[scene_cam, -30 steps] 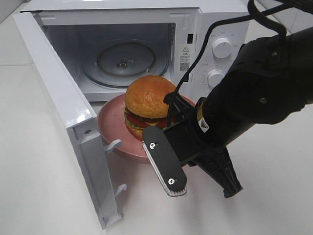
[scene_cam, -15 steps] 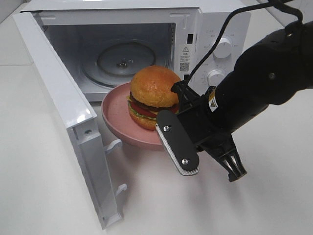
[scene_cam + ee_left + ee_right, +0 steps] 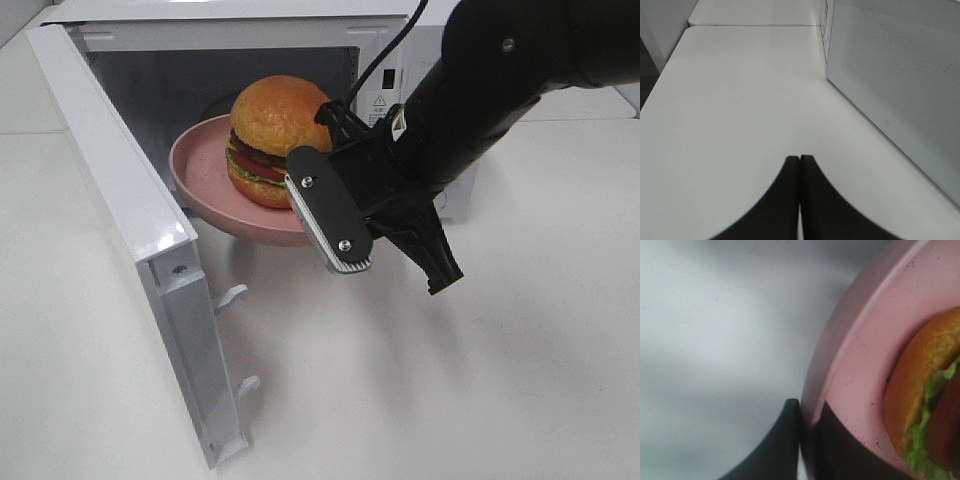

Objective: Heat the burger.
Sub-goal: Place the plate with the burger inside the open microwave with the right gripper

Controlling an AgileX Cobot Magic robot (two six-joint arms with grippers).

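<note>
Raised toward upper centre, the round pink plate (image 3: 200, 165) bearing the glossy golden-bun burger (image 3: 278, 120) hovers at the mouth of the open white microwave (image 3: 250, 10), right fingers (image 3: 782, 440) pinching its rim to carry it in; left fingers (image 3: 780, 200) pressed together, empty.

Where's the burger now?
The burger sits on the pink plate the right gripper holds in the microwave's doorway, upper centre of the high view.
</note>
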